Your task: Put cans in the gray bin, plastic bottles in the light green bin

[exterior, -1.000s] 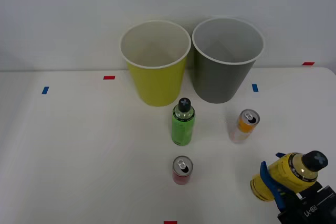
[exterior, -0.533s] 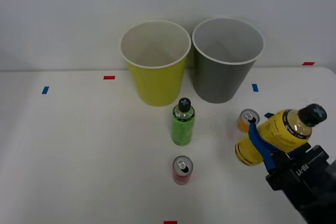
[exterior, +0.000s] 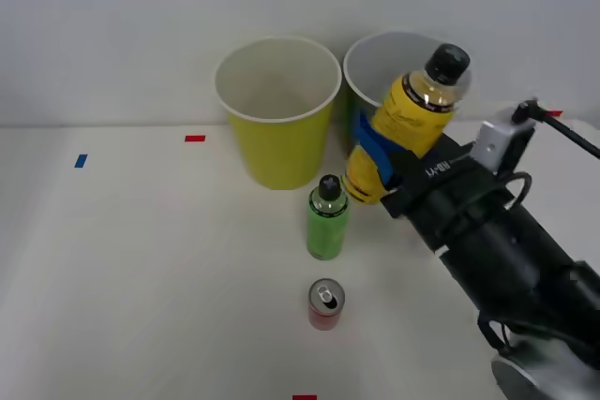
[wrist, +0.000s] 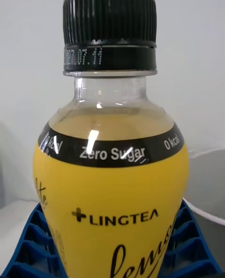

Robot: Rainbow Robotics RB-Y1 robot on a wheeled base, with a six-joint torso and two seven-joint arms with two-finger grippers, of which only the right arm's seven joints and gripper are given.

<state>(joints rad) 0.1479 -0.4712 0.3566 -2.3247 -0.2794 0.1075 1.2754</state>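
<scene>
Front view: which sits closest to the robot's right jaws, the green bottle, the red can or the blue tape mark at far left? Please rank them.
Measured from the right gripper, shut on the yellow bottle:
1. Green bottle, just below-left.
2. Red can, nearer the front edge.
3. Blue tape mark, far left.

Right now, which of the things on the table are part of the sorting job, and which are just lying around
Job:
yellow bottle, held by right gripper
green bottle
red can
light green bin
gray bin

Lying about:
red tape marks
blue tape mark
</scene>
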